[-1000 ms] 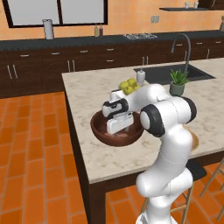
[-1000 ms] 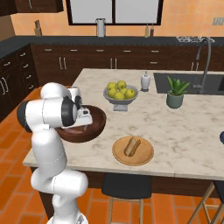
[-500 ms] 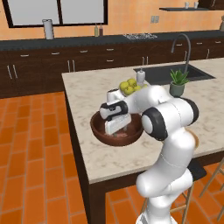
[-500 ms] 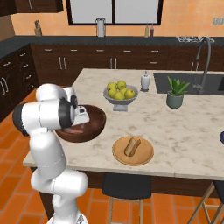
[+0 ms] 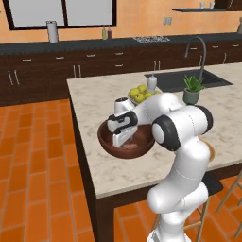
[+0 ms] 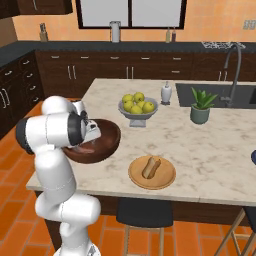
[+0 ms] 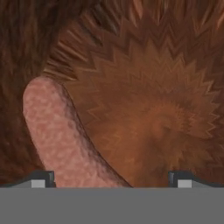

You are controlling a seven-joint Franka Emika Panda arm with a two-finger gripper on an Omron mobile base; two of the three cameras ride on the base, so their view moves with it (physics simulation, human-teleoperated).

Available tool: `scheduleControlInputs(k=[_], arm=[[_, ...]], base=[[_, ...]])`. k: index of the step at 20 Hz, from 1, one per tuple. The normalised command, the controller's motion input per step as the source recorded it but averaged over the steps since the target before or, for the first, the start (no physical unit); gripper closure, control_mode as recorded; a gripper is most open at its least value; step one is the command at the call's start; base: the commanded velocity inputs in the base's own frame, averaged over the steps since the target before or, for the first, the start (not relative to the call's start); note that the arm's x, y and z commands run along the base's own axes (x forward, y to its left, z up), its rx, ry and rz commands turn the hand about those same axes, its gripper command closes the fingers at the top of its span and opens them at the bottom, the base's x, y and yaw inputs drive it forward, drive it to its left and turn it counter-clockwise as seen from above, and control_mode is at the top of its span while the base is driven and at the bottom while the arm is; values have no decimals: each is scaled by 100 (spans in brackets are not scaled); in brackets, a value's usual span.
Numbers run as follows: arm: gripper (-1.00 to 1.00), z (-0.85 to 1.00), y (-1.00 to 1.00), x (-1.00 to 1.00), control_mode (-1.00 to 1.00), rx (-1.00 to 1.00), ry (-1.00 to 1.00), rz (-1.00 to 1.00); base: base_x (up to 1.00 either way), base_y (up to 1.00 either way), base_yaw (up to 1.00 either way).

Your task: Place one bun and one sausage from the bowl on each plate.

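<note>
Sausage (image 7: 57, 135): we find one pinkish cylinder lying on the floor of the bowl (image 5: 106, 142), seen close in the hand view, its rounded end up and to the left, its length running down toward the left finger tip.

Bowl: dark reddish-brown wood, deep and round. We place it on the island counter (image 6: 210, 145) near the corner closest to the robot. Its inner grain shows in the hand view as a zigzag pattern around the sausage.

Gripper (image 5: 124, 137): we see it lowered inside the bowl, pointing down. Its jaws stand wide apart, the two dark tips at the bottom left and bottom right of the hand view. The sausage lies between them, nearer the left one; we cannot tell whether either tip touches it, and nothing is clamped.

Plate (image 6: 167, 176): light tan wood, flat, by the near edge of the counter, apart from the bowl. On it we count one bun (image 6: 151, 167), golden-tan. Whether a sausage lies alongside it we cannot tell.

Fruit bowl (image 6: 137, 113): grey pedestal type, holding yellow-green fruit, further in from the wooden bowl toward the counter's middle.

Dispenser (image 6: 166, 93): small, white, just beyond the fruit bowl.

Plant (image 6: 200, 106): green, in a grey pot, beside the sink (image 6: 240, 93) set into the far end.

Faucet (image 5: 197, 52): dark, arched over the sink.
</note>
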Motion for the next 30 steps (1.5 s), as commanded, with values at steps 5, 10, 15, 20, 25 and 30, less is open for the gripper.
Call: scheduleControlInputs(k=[5,10,15,20,25,30], arm=[[-100,-88,-30,-35,-100,-5,-11,5],[-100,-96,-73,-71,-100,-6,-10,0],[-100,-34,-93,0,-100,0,-29,0],[-100,14,-21,-16,-100,17,-5,0],[-100,19,15,-7,-100,15,0,-1],[-100,-30,0,3,-100,-2,4,0]], base=[[0,0,0],[0,0,0],[0,0,0],[0,0,0],[0,0,0],[0,0,0]])
